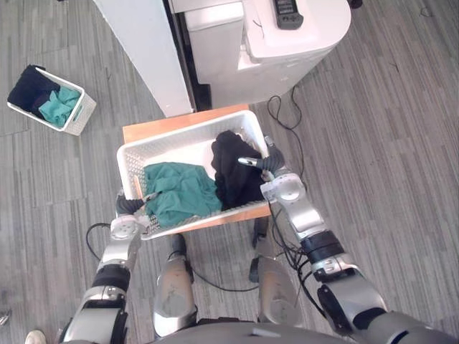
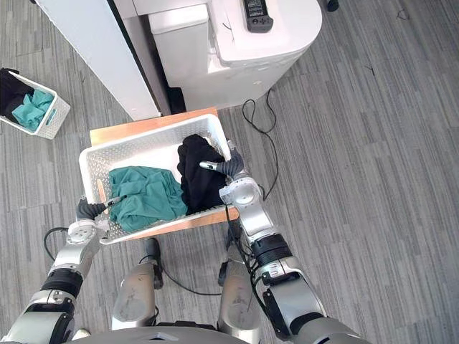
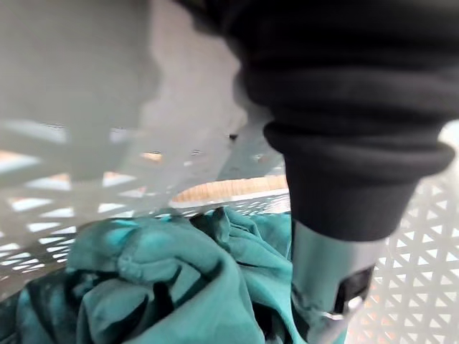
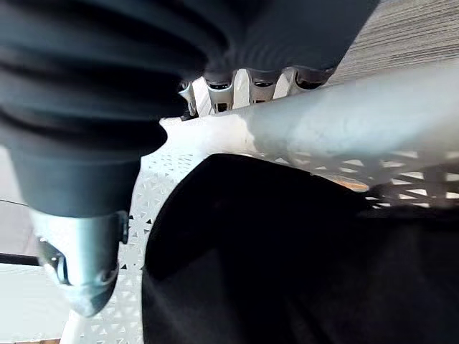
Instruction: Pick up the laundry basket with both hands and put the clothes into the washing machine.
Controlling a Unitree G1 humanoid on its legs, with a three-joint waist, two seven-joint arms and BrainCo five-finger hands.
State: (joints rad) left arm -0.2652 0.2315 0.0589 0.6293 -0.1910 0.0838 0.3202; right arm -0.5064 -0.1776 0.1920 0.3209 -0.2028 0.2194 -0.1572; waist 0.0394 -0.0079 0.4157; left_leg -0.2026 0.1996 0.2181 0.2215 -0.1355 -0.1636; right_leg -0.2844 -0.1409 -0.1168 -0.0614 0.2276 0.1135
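Note:
A white laundry basket rests on a low wooden table. Inside it a green garment lies on the left and a black garment on the right. My left hand is open around the basket's front-left rim, with its thumb reaching inside above the green cloth. At the right rim, my right hand has its fingers open over the edge. Its thumb is inside, beside the black cloth. The white washing machine stands just beyond the table.
A tall white panel stands to the left of the machine, close behind the table. A dark flat device lies on the machine's top. A second small white basket with dark and green clothes sits on the floor at the far left.

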